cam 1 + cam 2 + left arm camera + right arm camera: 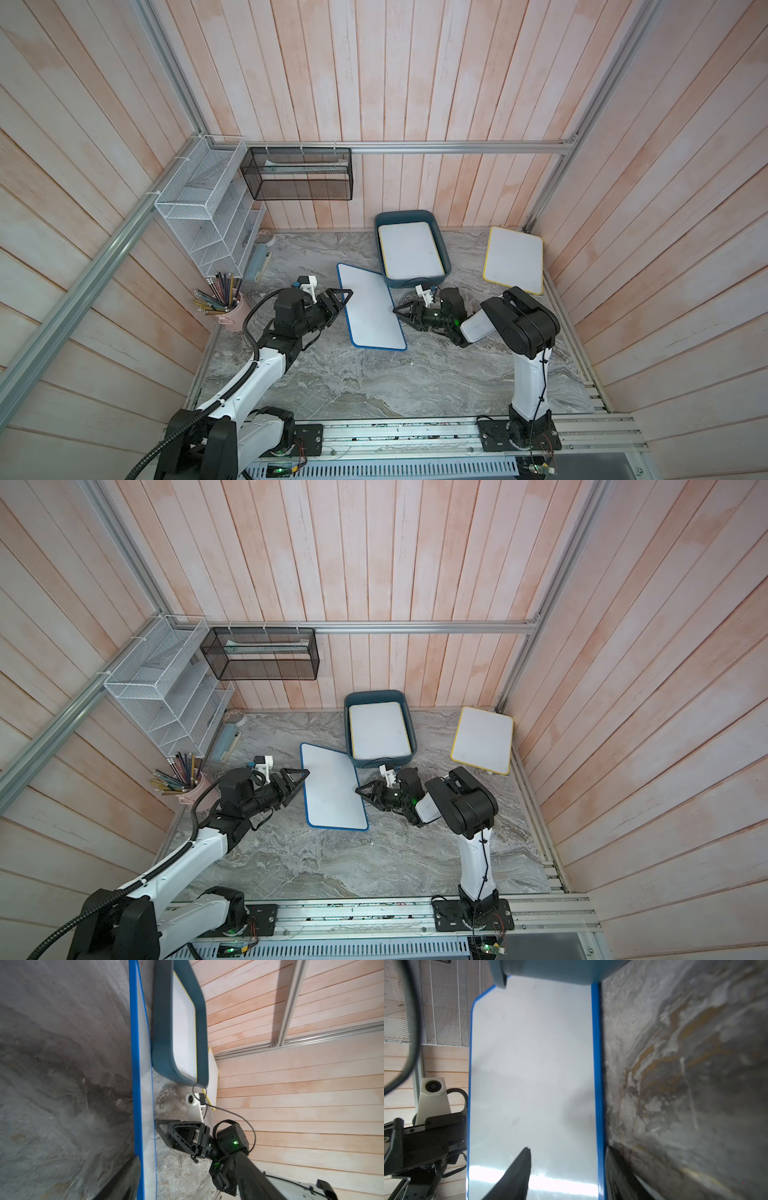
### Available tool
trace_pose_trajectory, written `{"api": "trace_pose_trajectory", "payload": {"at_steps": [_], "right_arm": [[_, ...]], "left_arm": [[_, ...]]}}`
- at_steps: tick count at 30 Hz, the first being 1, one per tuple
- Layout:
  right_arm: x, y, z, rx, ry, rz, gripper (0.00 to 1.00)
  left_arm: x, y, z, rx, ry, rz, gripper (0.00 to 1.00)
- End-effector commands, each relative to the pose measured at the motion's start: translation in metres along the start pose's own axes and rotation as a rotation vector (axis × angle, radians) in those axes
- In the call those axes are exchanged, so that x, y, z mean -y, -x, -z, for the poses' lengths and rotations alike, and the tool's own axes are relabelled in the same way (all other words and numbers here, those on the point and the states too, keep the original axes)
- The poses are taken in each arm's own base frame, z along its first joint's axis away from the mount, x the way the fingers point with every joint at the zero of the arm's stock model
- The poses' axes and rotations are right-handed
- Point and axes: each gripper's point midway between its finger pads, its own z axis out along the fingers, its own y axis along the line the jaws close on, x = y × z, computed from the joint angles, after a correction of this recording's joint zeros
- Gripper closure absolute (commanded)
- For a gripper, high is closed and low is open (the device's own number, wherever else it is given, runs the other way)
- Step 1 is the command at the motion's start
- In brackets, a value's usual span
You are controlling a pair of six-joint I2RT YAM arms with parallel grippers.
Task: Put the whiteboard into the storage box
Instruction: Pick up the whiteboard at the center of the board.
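A blue-framed whiteboard (pixel 370 309) (pixel 332 789) is tilted over the marble table, its left edge raised; its far corner is overlapped by the dark teal storage box (pixel 405 214) (pixel 374 694). A yellow-edged whiteboard (pixel 409 249) lies inside the box. My left gripper (pixel 347 297) is open at the blue board's left edge; in the left wrist view one finger (pixel 124 1180) shows on the table side of that edge (pixel 137 1084). My right gripper (pixel 397 309) (pixel 568 1148) is open astride the right edge, one finger (pixel 521 1167) above the white face and the other down by the table.
Another yellow-framed whiteboard (pixel 515 259) leans at the right wall. On the left stand a pink cup of pencils (pixel 228 309), a white wire rack (pixel 208 208) and a black mesh basket (pixel 299 174). A pale blue item (pixel 257 262) lies below the rack.
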Motion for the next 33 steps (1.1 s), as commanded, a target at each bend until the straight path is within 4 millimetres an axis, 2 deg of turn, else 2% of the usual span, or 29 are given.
{"api": "trace_pose_trajectory", "payload": {"at_steps": [1,19,33], "right_arm": [[0.006,-0.083,-0.013,-0.319,0.026,-0.092,0.42],[0.0,-0.08,-0.015,-0.317,0.051,-0.083,0.42],[-0.005,-0.076,-0.018,-0.316,0.075,-0.082,0.42]], "left_arm": [[0.005,-0.042,-0.007,-0.194,-0.055,0.046,0.26],[0.003,-0.045,-0.012,-0.206,-0.059,0.055,0.26],[0.003,-0.059,-0.026,-0.247,-0.069,0.062,0.26]]}}
